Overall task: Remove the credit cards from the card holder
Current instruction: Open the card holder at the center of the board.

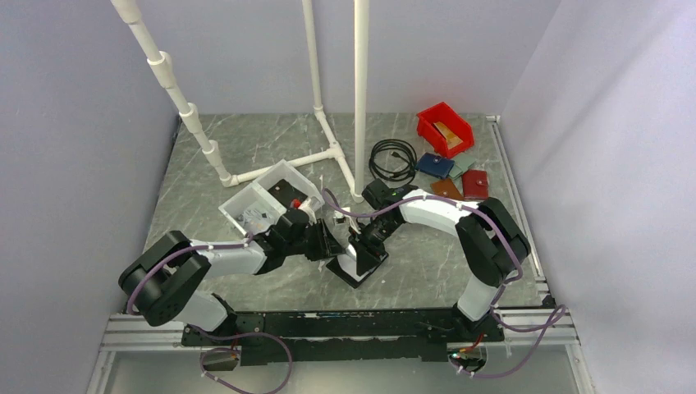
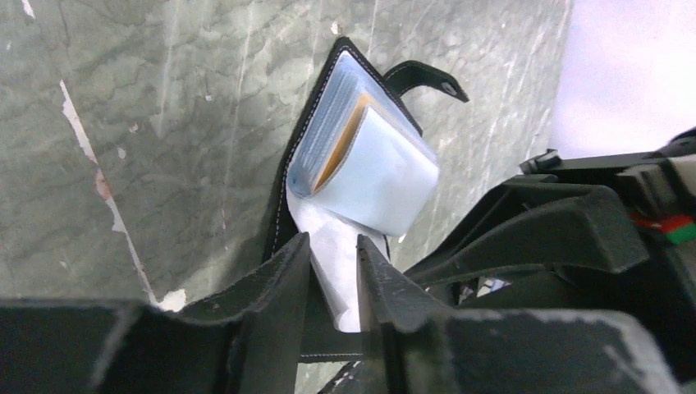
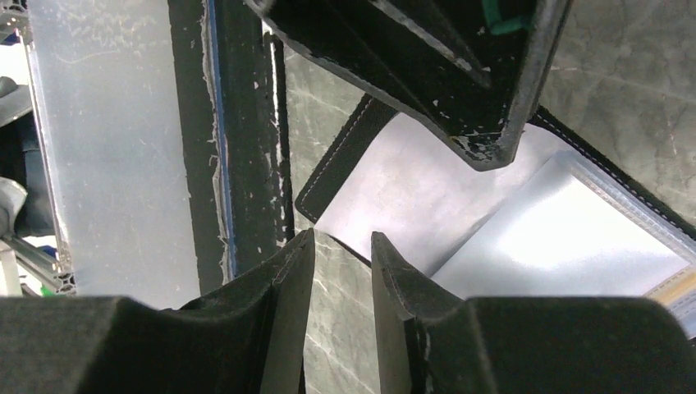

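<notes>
The black card holder lies open on the table between the two grippers. In the left wrist view its black cover lies flat with pale clear sleeves fanned out. A gold-tan credit card shows edge-on between the sleeves. The pale greyish card cannot be told apart from the sleeves. My left gripper is narrowly open over one pale sleeve. My right gripper is narrowly open with only table between its fingers, at the holder's corner. It sits just right of the left gripper.
A white bin stands behind the left arm. At the back right are a red bin, a black cable coil, a dark blue wallet, a brown wallet and a red wallet. A white pipe frame stands at the back.
</notes>
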Motion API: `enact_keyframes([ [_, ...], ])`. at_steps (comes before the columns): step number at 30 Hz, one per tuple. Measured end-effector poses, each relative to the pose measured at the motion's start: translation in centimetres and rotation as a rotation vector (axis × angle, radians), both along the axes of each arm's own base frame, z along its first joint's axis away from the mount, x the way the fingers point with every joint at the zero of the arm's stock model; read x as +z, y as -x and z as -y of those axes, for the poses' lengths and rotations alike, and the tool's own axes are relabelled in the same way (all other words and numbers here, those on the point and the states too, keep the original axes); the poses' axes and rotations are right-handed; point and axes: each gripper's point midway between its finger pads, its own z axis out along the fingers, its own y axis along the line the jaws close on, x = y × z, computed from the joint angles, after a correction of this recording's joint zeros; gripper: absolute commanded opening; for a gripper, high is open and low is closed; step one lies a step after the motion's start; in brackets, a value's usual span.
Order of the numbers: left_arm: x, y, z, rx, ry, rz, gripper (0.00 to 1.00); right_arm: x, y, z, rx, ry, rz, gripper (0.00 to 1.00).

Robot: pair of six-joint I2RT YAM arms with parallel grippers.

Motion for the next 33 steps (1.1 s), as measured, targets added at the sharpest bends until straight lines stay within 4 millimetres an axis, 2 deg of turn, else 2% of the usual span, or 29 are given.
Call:
enact_keyframes([
  [5, -0.8, -0.3, 0.2, -0.015, -0.05, -0.025, 0.12, 0.1, -0.3, 0.0, -0.006, -0.003, 0.006, 0.35],
  [7, -1.3, -0.2, 0.1, -0.022, -0.073, -0.036, 0.09, 0.3, -0.6, 0.1, -0.016, -0.004, 0.016, 0.35],
  [13, -2.7, 0.6, -0.9, -0.042, -0.143, -0.063, 0.09, 0.7, -3.2, 1.1, -0.099, 0.016, 0.101, 0.34],
  [19, -3.1, 0.9, -1.3, -0.053, -0.17, -0.068, 0.1, -0.2, -5.6, 2.3, -0.185, 0.09, 0.171, 0.34],
  [33, -3.1, 0.9, -1.3, -0.053, -0.171, -0.07, 0.12, -1.3, -6.9, 3.2, -0.235, 0.171, 0.219, 0.38],
])
